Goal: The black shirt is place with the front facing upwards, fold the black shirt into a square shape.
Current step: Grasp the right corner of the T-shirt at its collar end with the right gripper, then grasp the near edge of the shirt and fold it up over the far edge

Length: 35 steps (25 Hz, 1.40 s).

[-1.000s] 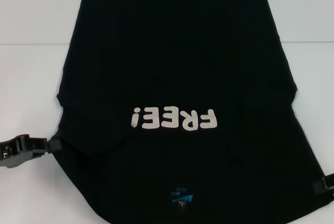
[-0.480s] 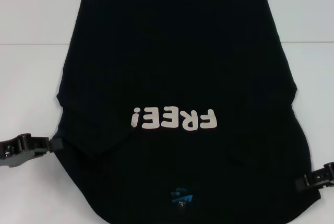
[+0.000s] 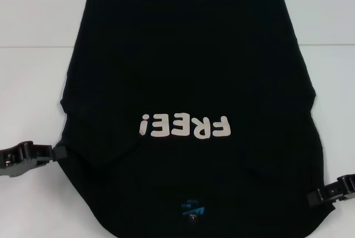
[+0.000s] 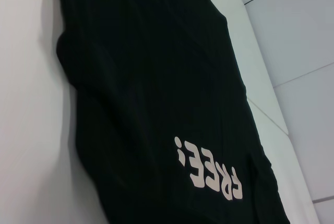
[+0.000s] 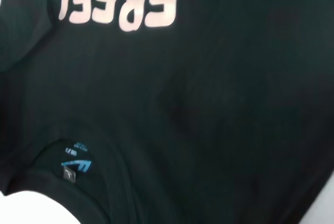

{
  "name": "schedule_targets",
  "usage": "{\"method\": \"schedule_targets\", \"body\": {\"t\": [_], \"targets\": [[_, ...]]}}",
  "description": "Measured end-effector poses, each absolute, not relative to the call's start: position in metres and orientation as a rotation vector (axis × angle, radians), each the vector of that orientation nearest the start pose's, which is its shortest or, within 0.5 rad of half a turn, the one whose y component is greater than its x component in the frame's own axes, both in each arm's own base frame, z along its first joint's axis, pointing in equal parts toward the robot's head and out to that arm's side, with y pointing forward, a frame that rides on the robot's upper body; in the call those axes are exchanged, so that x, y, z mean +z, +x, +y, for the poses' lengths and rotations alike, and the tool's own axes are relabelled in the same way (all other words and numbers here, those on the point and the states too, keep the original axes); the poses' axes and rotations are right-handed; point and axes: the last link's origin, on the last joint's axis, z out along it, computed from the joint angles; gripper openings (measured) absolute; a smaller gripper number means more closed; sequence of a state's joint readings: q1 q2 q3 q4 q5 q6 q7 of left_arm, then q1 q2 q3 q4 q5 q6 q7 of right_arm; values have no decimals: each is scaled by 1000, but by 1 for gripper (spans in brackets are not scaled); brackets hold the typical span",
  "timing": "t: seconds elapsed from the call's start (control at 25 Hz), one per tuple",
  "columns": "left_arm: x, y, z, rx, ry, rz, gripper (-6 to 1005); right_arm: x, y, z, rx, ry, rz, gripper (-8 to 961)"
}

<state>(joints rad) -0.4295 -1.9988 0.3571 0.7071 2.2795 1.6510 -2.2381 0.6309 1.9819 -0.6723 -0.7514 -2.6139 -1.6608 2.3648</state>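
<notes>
- While both sleeves already lie tucked in over the body, the black shirt [image 3: 188, 82] rests flat on the white table [image 3: 33, 82], collar end near the robot, lettering [image 3: 184, 126] face up.
- To do this step well, I think the 2 grippers should grab the near corners at matching spots and lift together, so the fold lands straight.
- Left gripper [image 3: 55, 153] touches the shirt's near-left edge; right gripper [image 3: 327, 197] touches the near-right edge.
- I cannot tell if either gripper is pinching cloth or loose.
- The blue neck label [image 3: 192, 209] sits between them.
</notes>
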Motion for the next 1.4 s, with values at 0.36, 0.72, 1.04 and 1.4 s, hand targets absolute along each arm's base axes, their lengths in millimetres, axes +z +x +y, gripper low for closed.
{"method": "schedule_targets", "body": {"t": [0.36,0.72,1.04,1.4], "targets": [[61,-342,291,-726,-2087,-1919,26,39,308,323,-106,-2415,1828,407],[59,-338,285,-704,-2151,-1927,27,44,311,322,-102,-2416,1823,186],[62,-339,261,-639,-2252,-1968,26,57,315,310,-100,-2449,1852,66],[64,-339,222,-595,-2334,-2034,26,62,326,283,-117,-2470,1923,65]]}}
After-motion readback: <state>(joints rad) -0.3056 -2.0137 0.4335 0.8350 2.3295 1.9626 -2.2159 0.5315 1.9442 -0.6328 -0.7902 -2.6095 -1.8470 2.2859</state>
